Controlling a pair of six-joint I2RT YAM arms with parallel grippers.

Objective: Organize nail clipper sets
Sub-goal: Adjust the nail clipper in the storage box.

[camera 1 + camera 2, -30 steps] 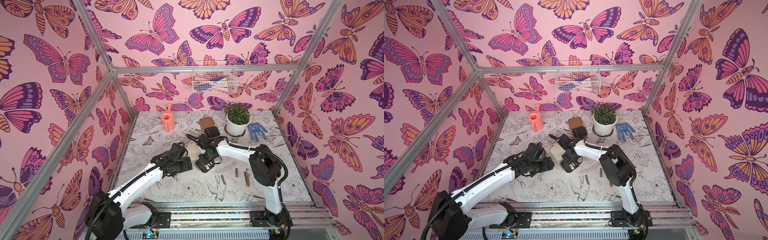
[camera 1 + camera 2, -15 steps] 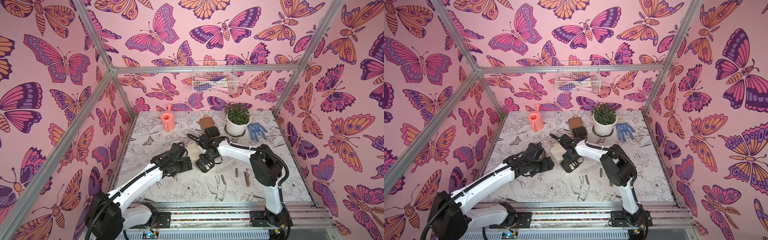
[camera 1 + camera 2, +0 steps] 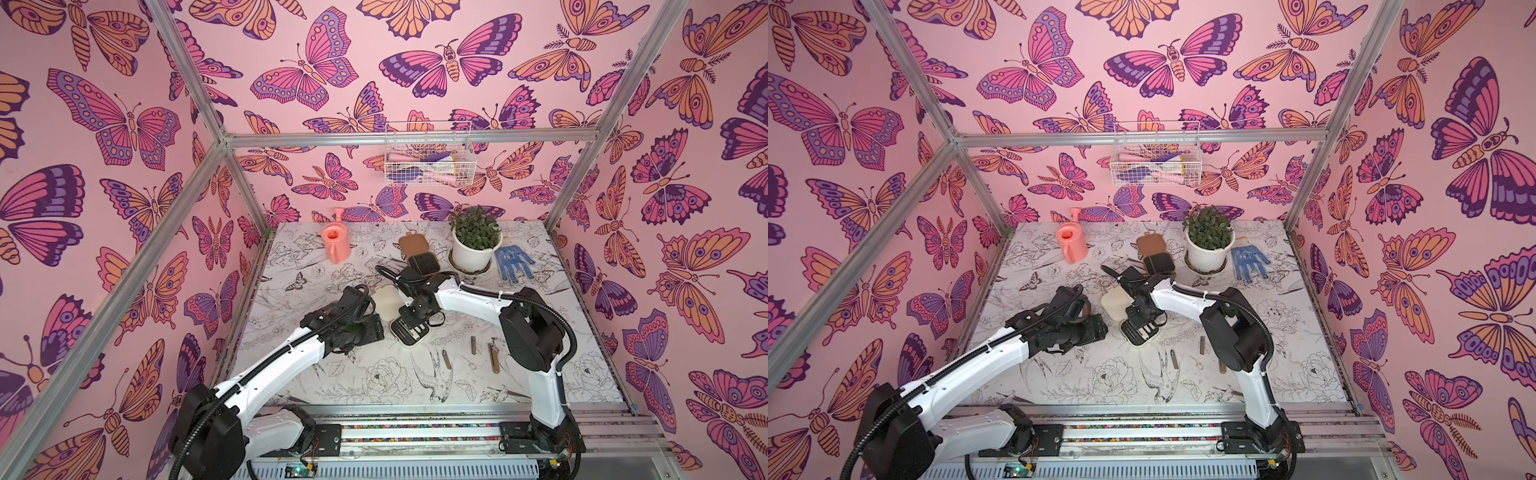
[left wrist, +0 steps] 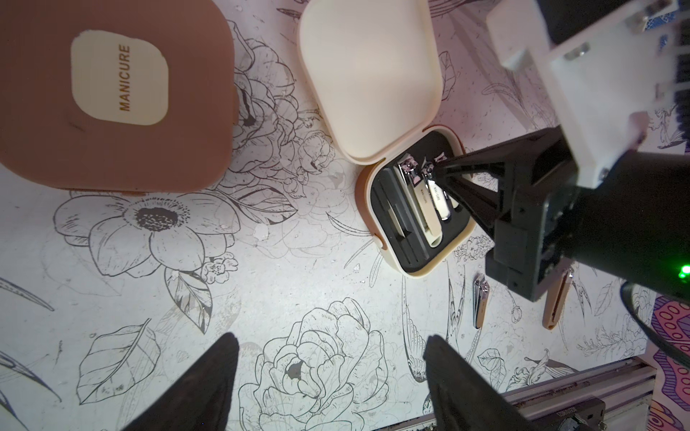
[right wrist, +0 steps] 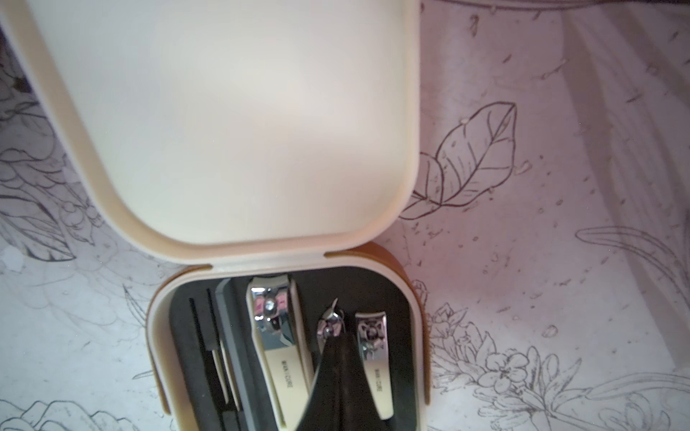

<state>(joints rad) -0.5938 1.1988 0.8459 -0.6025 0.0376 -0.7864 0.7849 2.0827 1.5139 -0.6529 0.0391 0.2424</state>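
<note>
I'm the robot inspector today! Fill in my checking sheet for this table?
Surface: flower-print table.
Job's things: cream case open, clippers inside; brown case open by the potted plant; tan case closed; loose tools on table.
Clutter: watering can, potted plant, blue glove.
Hands: right hand shut on middle clipper in cream case; left hand open, empty.
Cables: black cables along both arms.
Surroundings: butterfly walls, wire basket.

cream case (image 4: 369,74) open, clippers (image 4: 422,197) inside; brown case (image 4: 112,149) beside, patch up; tools (image 3: 493,357) loose.
</note>
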